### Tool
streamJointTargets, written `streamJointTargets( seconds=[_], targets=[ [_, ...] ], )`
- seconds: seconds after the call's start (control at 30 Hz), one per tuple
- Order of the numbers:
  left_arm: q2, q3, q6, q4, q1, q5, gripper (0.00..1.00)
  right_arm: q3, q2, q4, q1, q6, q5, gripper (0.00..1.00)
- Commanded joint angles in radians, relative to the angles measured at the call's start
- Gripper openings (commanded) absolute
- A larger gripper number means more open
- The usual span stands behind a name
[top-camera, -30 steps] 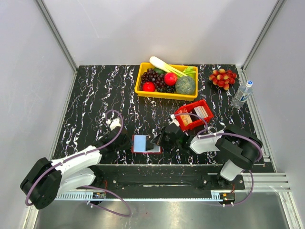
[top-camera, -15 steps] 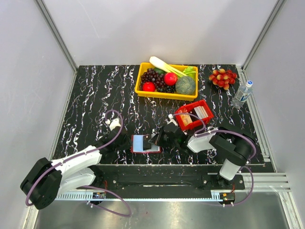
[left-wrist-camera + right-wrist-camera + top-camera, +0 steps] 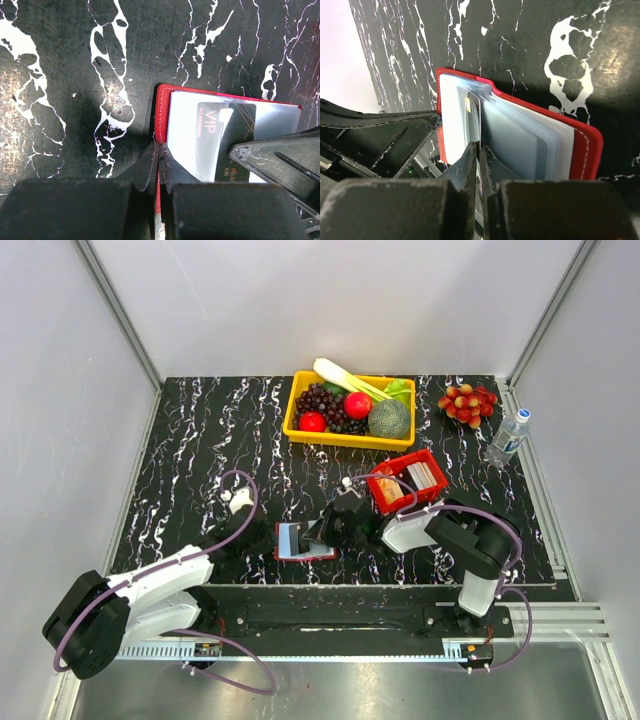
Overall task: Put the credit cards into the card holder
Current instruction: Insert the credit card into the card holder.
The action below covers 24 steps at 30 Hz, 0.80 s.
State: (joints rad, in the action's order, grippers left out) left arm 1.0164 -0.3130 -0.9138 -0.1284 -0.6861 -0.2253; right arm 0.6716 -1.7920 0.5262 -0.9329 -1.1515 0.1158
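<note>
The dark red card holder [image 3: 300, 541] lies open near the table's front edge, its pale blue-grey sleeves facing up. My left gripper [image 3: 264, 538] is shut on the holder's left cover edge [image 3: 161, 115]. My right gripper [image 3: 322, 532] is shut on a black card [image 3: 235, 135], which sits partly inside a clear sleeve. In the right wrist view the card [image 3: 472, 112] shows edge-on between sleeves, with the red cover [image 3: 585, 150] to the right. More cards, tan-orange [image 3: 388, 491] and whitish [image 3: 425, 475], stand in the bright red tray [image 3: 404, 462].
A yellow bin [image 3: 300, 400] of fruit and vegetables stands at the back. A bunch of red and yellow fruit [image 3: 468, 402] and a water bottle [image 3: 508, 437] are at the back right. The red tray sits just behind my right arm.
My right gripper has moved left with the black card, further over the open holder. The left gripper has held still on the holder's edge.
</note>
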Motion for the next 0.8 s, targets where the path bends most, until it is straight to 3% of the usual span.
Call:
streamJointTargets(
  seconds=[0.0, 0.1, 0.27, 0.77],
  targets=[
    [-0.018, -0.012, 0.001, 0.033, -0.001, -0.003, 0.00, 0.040, -0.040, -0.095, -0.001, 0.009, 0.048, 0.14],
    [-0.018, -0.015, 0.001, 0.024, 0.000, -0.011, 0.00, 0.042, -0.009, -0.143, -0.003, 0.026, 0.025, 0.31],
    [-0.016, -0.014, 0.003, 0.030, 0.000, -0.011, 0.00, 0.057, 0.074, -0.254, -0.003, 0.104, -0.051, 0.45],
    [-0.024, -0.029, 0.010, 0.039, -0.001, 0.009, 0.00, 0.250, 0.033, -0.457, -0.056, 0.240, -0.096, 0.46]
  ],
)
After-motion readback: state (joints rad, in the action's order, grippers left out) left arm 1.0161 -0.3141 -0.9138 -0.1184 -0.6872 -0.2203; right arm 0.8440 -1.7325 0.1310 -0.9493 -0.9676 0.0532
